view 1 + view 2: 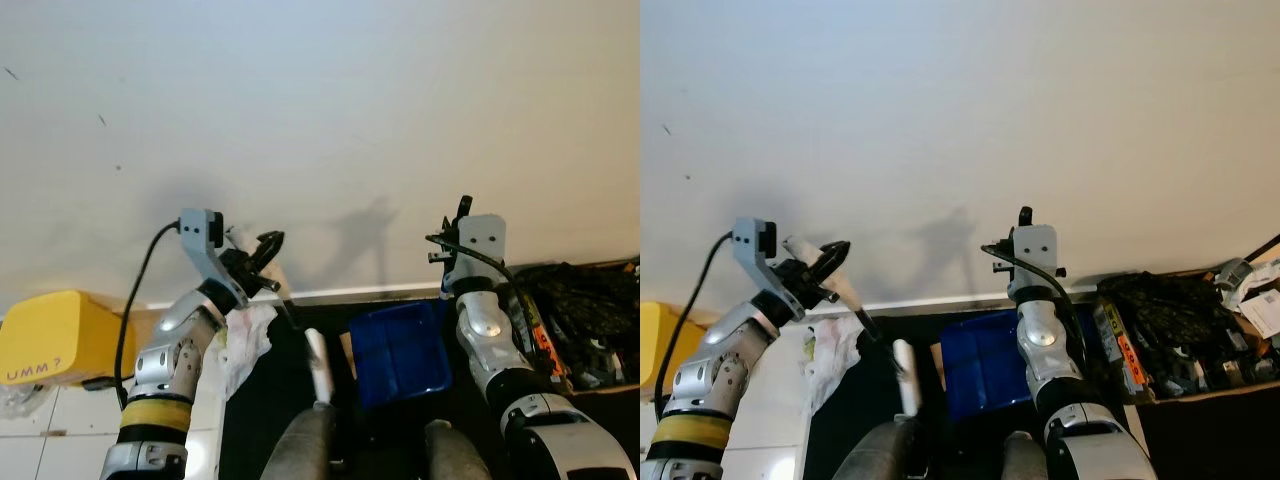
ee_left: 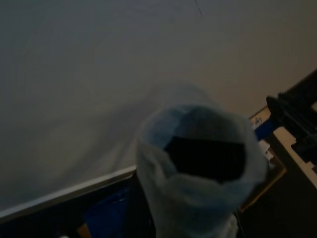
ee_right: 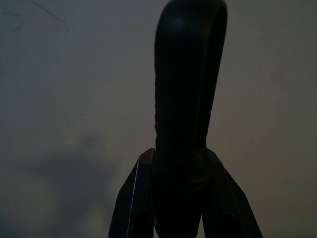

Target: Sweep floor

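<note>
My left gripper (image 1: 262,250) is raised in front of the white wall, shut on the pale top end of a broom handle (image 1: 238,238). The handle runs down as a thin black rod (image 1: 288,312) to a white section (image 1: 318,365) between my legs. In the left wrist view its hollow pale tip (image 2: 198,163) looms close. My right gripper (image 1: 463,215) points ahead at the wall, shut on a black handle with a rounded end (image 3: 188,74). A blue dustpan (image 1: 398,350) lies low beside the right arm. The arm hides whether the black handle joins it.
The white wall (image 1: 320,100) stands close ahead, with a white baseboard (image 1: 350,294) at its foot. A yellow box (image 1: 55,335) sits at the left, a crumpled white bag (image 1: 248,345) beside my left arm, and a cluttered cardboard box (image 1: 585,320) at the right.
</note>
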Controlling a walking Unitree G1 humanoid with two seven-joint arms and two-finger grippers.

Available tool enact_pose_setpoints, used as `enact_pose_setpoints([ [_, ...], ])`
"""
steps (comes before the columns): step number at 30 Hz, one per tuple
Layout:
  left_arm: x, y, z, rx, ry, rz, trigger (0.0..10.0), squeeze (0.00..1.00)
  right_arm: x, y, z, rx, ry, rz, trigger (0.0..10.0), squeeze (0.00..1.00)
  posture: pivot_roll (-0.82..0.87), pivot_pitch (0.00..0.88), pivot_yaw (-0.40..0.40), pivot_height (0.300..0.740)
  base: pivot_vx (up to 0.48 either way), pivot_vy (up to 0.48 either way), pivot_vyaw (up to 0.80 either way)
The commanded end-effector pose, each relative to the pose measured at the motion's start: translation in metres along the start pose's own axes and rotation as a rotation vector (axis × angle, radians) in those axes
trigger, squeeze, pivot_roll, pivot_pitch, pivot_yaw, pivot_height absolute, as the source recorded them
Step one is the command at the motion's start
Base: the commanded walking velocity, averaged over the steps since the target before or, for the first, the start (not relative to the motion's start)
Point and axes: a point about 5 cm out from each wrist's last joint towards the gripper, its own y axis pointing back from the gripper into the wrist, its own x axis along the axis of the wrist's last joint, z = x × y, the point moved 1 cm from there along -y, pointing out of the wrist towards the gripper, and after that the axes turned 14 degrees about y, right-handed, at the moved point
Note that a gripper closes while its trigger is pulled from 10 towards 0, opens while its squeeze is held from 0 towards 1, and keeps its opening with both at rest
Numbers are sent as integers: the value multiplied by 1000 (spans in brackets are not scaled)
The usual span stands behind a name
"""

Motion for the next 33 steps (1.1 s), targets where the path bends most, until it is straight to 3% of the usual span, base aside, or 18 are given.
enact_pose_setpoints([
  [1,-12,6,-8,37,-32,-44,10000,0,-6,9,-12,50,20,-14,10000,0,196,323,118,740,0,0,0],
  [4,-9,9,-12,69,-47,-35,10000,0,-7,11,-11,49,28,-7,10000,0,185,328,118,740,0,0,0],
  [9,41,14,-5,38,-65,57,10000,0,-21,23,-5,98,38,-30,10000,0,181,339,116,740,0,0,0],
  [10,61,15,-1,10,-98,76,10000,0,-23,26,-3,87,21,-31,10000,0,181,347,115,740,0,0,0],
  [17,99,19,6,-41,-229,66,10000,0,-18,29,4,14,-58,16,10000,0,186,353,119,740,0,0,0],
  [21,87,22,-3,-12,-213,14,10000,0,-14,28,-2,31,-68,39,10000,0,197,361,122,740,0,0,0],
  [24,59,27,-15,40,-169,-67,10000,0,-5,27,-9,33,-101,76,10000,0,194,365,124,740,0,0,0],
  [28,37,31,-23,80,-122,-118,10000,0,5,25,-14,33,-132,119,10000,0,192,371,123,740,0,0,0],
  [30,19,34,-25,96,-83,-157,10000,0,14,26,-20,52,-143,162,10000,0,188,371,125,740,0,0,0],
  [33,10,34,-23,96,-61,-173,10000,0,16,28,-25,67,-141,176,10000,0,188,371,126,740,0,0,0],
])
